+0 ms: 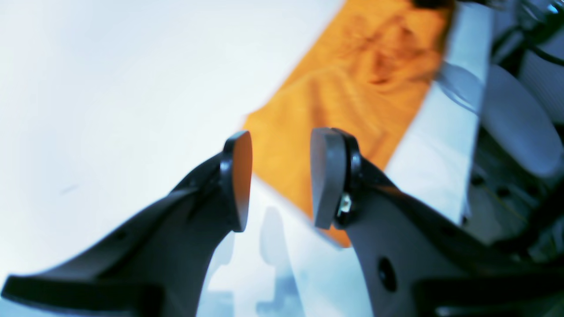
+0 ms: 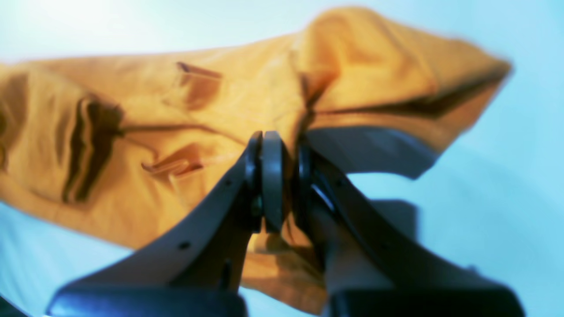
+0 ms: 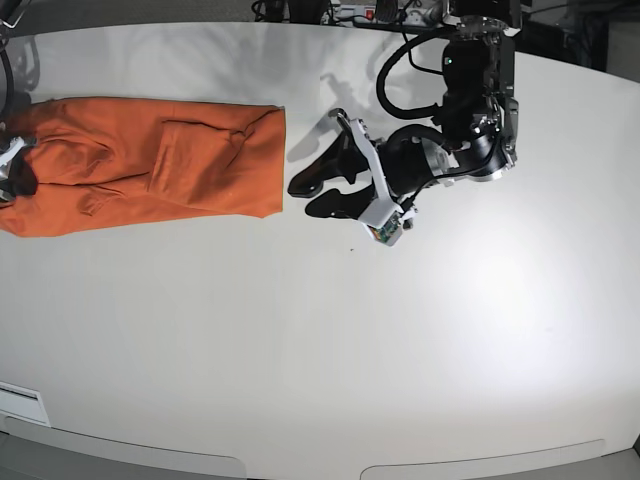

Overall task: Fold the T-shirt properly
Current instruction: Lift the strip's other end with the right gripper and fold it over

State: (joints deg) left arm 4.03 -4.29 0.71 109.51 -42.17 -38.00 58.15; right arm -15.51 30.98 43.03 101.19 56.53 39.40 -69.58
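1. A white table [image 3: 300,350] fills almost the whole base view.
2. The orange T-shirt [image 3: 150,165] lies directly on it, in a long band at upper left.

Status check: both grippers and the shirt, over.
Left gripper open, clear of T-shirt. Right gripper shut on its edge. Shirt folded into long strip on table.

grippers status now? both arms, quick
Left gripper: open, empty, just clear of the T-shirt edge.
Right gripper: shut on the T-shirt, fabric pinched between its pads.
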